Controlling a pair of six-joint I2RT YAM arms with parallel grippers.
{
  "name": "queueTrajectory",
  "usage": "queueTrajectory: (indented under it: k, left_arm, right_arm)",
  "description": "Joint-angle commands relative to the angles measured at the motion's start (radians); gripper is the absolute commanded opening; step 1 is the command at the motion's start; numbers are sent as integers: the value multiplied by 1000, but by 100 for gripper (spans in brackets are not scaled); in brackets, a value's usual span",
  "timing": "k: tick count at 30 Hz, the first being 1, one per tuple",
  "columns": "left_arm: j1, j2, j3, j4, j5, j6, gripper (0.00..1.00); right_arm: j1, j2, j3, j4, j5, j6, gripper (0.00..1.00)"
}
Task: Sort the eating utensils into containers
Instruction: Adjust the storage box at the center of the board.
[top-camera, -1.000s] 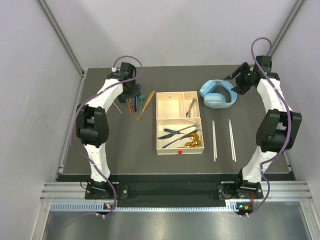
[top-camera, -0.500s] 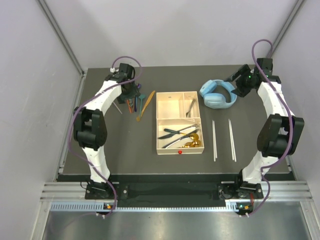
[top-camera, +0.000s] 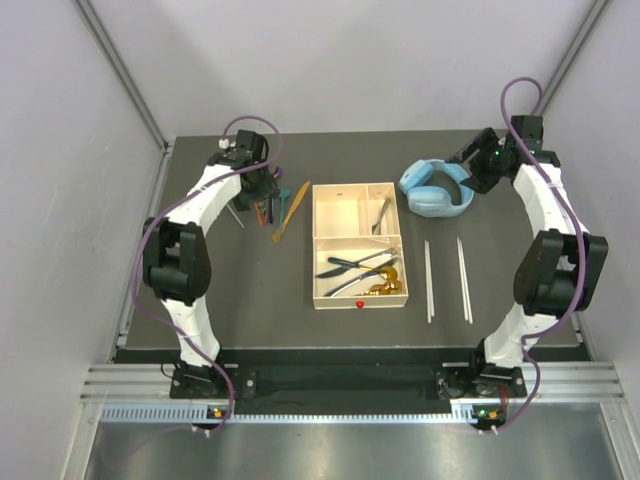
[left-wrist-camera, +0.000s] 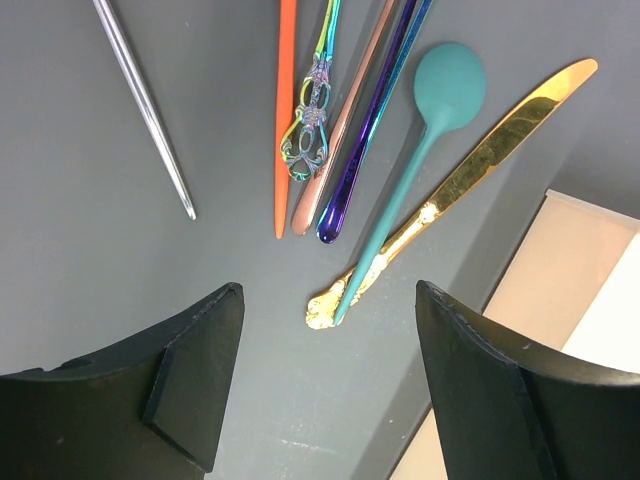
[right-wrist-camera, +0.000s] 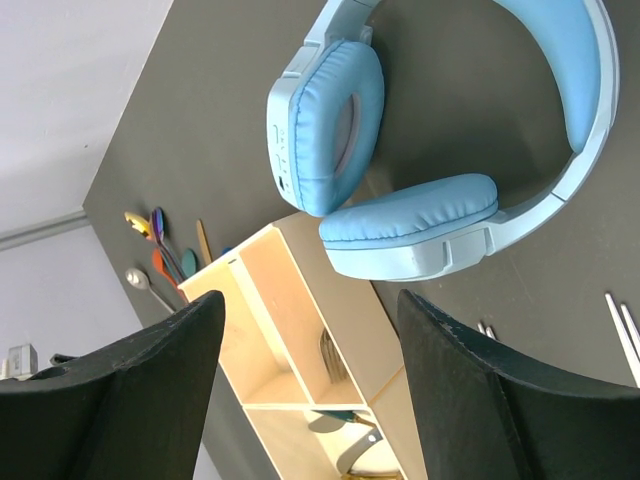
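A: Tray contents?
B: Cream rectangular tray (top-camera: 330, 255): the large near section holds dark-and-silver cutlery (top-camera: 350, 268) and shiny gold spoons (top-camera: 385, 283). The far-right small section holds one slim dark-and-silver piece (top-camera: 382, 213), type unreadable.
A: Loose items?
B: Teal spoon (left-wrist-camera: 430, 140), gold knife (left-wrist-camera: 480, 160) and orange handle (left-wrist-camera: 286, 110) lie left of the tray, the orange one's top cut off in the wrist view. Four pale chopsticks (top-camera: 429, 280) lie to its right.
A: Grippers?
B: Left gripper (left-wrist-camera: 328, 300) gapes above the loose group. Right gripper (right-wrist-camera: 310, 300) gapes over light-blue headphones (right-wrist-camera: 450, 150). Neither holds anything.
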Motion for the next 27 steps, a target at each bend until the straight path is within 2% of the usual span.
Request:
queueTrajectory:
  k: [1, 16, 27]
  left_arm:
    - [6, -60, -5, 54, 13, -11, 74]
    - [6, -29, 31, 58, 29, -3, 74]
    - [4, -34, -6, 45, 44, -15, 74]
  right_arm:
    - [15, -73, 16, 32, 8, -16, 70]
    - [21, -114, -24, 58, 17, -23, 71]
    - [21, -122, -20, 35, 25, -55, 71]
